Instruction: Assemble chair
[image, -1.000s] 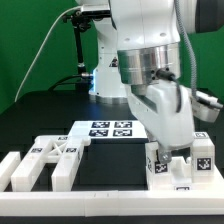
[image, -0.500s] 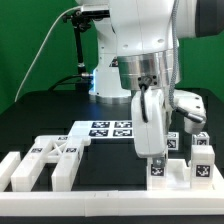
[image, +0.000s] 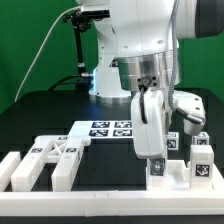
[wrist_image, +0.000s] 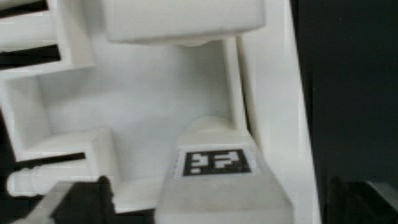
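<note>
In the exterior view the white robot arm (image: 145, 40) reaches down over the black desk (image: 40, 110) toward the exterior view's right. Its jaws hang low, right at a tagged chair piece (image: 185, 175) that stands upright near the front edge. The arm's body hides the tips, but the jaws are apart, not clamped on that piece. More chair pieces (image: 48, 160), blocky bars with tags, lie together at the exterior view's left, well apart from the first. The marker board (image: 105, 128) lies flat between the two groups, farther back. In the wrist view a white chair piece (wrist_image: 178, 60) fills nearly the whole picture at close range. One square black-and-white tag (wrist_image: 215, 162) sits on a shaded face of it, and a strip of the black desk (wrist_image: 356, 100) shows beside it. Here the jaws can be seen to be apart.
</note>
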